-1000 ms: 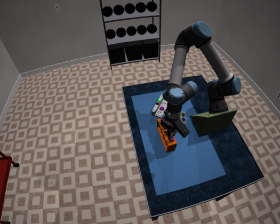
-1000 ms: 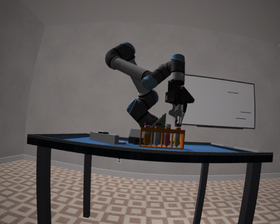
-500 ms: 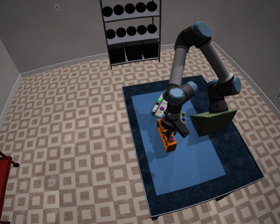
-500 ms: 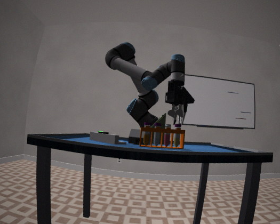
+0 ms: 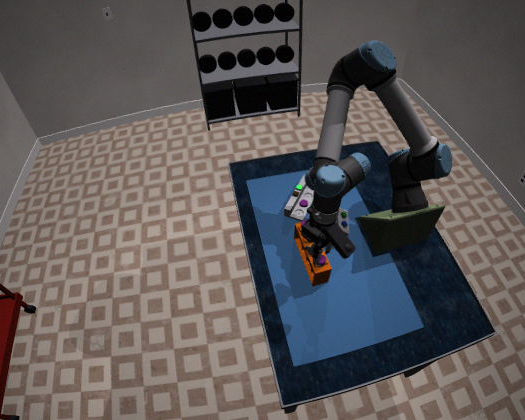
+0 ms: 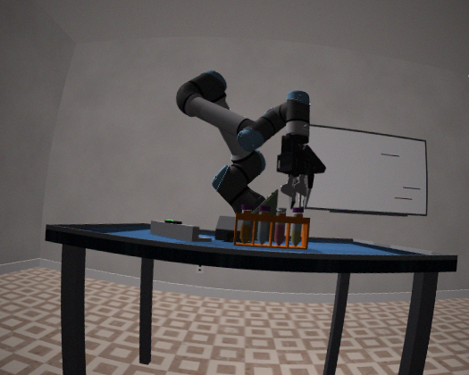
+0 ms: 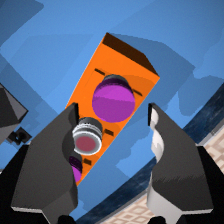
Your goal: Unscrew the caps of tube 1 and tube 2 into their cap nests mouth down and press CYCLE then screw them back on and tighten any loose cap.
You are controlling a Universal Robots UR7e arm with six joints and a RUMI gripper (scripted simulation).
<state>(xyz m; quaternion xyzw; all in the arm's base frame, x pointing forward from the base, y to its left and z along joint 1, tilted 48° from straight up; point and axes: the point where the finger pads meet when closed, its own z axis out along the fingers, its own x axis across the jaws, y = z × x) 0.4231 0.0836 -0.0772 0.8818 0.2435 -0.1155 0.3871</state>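
Note:
The orange rack [image 5: 320, 276] [image 6: 272, 219] [image 7: 120, 59] holds four tubes. Tube 1 has a purple cap [image 5: 322, 260] [image 6: 297, 209] [image 7: 113, 102]. My gripper [image 6: 299, 205] [image 7: 113, 104] is open just above it, one finger on each side, with gaps to the cap. Tube 2 [image 6: 280, 211] [image 7: 86, 141] has no cap and shows its open mouth. Tubes 3 and 4 wear purple caps [image 6: 264, 208] [image 6: 247, 207]. In the cap tray [image 5: 289, 212] [image 6: 176, 229], a purple cap [image 5: 304, 203] lies in nest 2; nest 1 is empty. The green lamp [image 5: 299, 187] is lit, the amber lamp dark.
The key housing, with its green key [image 5: 344, 214] and blue key [image 5: 344, 223], stands between the rack and the arm's base. A green slanted panel [image 5: 402, 232] stands before the base. The cap tray is beyond the tube 4 end of the rack. The arm hides parts of the tray and rack.

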